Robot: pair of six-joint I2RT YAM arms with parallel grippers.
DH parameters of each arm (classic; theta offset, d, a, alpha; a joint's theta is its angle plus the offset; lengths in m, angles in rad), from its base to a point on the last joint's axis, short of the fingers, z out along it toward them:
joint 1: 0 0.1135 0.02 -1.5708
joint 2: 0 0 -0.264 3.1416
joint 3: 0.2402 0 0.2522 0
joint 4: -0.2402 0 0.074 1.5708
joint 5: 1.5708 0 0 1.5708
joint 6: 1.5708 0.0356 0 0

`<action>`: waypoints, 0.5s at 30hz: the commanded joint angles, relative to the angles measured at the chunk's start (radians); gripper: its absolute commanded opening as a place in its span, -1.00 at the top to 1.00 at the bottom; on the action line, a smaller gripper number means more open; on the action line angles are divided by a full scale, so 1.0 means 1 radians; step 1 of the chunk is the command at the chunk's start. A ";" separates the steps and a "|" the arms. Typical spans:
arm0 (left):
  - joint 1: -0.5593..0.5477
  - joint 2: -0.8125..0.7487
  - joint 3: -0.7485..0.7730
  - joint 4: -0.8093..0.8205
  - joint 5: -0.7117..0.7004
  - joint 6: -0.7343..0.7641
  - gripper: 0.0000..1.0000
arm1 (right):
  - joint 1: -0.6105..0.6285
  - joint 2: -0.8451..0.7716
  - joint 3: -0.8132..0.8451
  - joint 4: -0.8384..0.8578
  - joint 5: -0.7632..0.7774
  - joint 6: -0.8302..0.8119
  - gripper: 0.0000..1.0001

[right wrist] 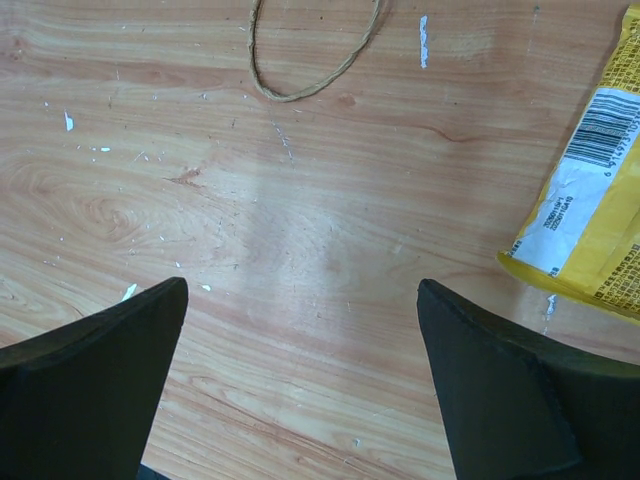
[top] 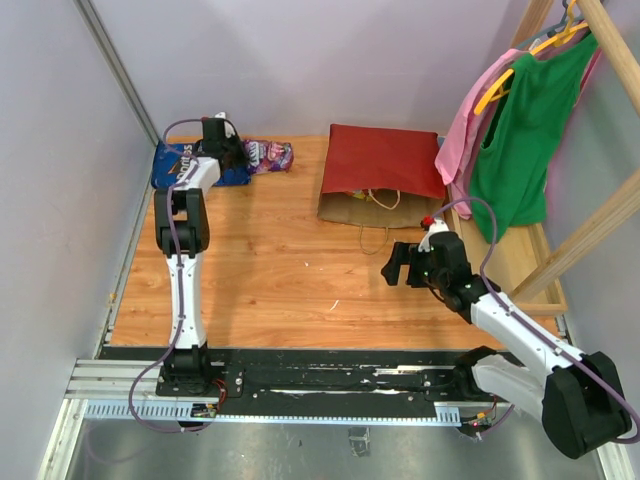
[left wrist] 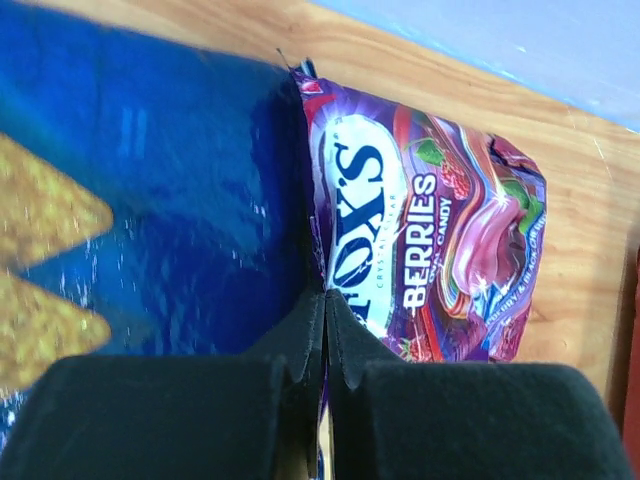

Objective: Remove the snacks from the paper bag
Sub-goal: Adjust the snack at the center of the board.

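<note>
Snacks at the far-left corner of the bench (top: 290, 290), outside the paper bag: blue Doritos bag (top: 172, 168) lying flat near the left wall, purple Fox's candy bag (left wrist: 430, 230) just beside it on the right, edges touching. Left end effector (left wrist: 325, 302) down over the seam between the two packets, pressed fully together, fingertips meeting. Sliver of coloured film visible in the slit between the pads, so seemingly nipping the near corner of the Fox's candy bag.

Further right, at the back middle of the bench, paper bag (top: 385, 160) lying on its side, red face up, brown mouth turned toward the arms, well apart from the two packets. Something yellowish just inside the mouth, too small to name. Thin twisted handle loop (right wrist: 285, 98) trailing onto the wood in front of the mouth.

Right end effector (right wrist: 302, 288) hovering over bare wood, nearer the arms than the bag and a little to its right, fingers spread wide, holding nothing and touching nothing. Seen from its wrist: handle loop ahead of the fingers, yellow packet (right wrist: 600, 200) with a white barcode panel lying on the bench at the right edge of that view.

At the far right, pink top (top: 470, 120) and green top (top: 515, 150) hanging from a wooden rack (top: 600, 230) beside the bench.
</note>
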 commanded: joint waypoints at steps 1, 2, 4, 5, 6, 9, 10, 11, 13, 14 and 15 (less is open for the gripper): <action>0.004 0.080 0.193 -0.097 0.068 0.027 0.86 | 0.017 0.006 0.028 0.004 0.005 -0.007 -0.99; 0.005 0.098 0.232 -0.119 0.078 0.034 0.81 | 0.019 0.009 0.027 0.007 0.005 -0.003 -0.99; 0.008 0.125 0.288 -0.150 0.095 0.047 0.60 | 0.017 0.018 0.027 0.010 -0.002 0.002 -0.99; 0.009 0.134 0.305 -0.161 0.105 0.058 0.37 | 0.018 0.022 0.029 0.012 -0.007 0.005 -0.99; 0.010 0.137 0.312 -0.169 0.109 0.064 0.08 | 0.018 0.026 0.032 0.011 -0.013 0.007 -0.99; 0.009 0.098 0.275 -0.171 0.108 0.081 -0.68 | 0.018 0.020 0.039 0.001 -0.026 0.012 -1.00; 0.009 0.071 0.245 -0.164 0.105 0.085 -0.91 | 0.018 0.011 0.039 -0.007 -0.025 0.015 -1.00; 0.009 0.033 0.208 -0.149 0.104 0.089 -0.98 | 0.017 -0.005 0.034 -0.016 -0.023 0.017 -1.00; 0.009 -0.061 0.094 -0.101 0.102 0.093 -0.99 | 0.019 -0.038 0.015 -0.020 -0.014 0.023 -1.00; 0.009 -0.114 0.050 -0.079 0.101 0.094 -0.99 | 0.019 -0.055 0.002 -0.020 -0.007 0.028 -1.00; 0.008 -0.166 0.001 -0.058 0.099 0.094 -0.99 | 0.019 -0.071 -0.008 -0.019 0.001 0.031 -1.00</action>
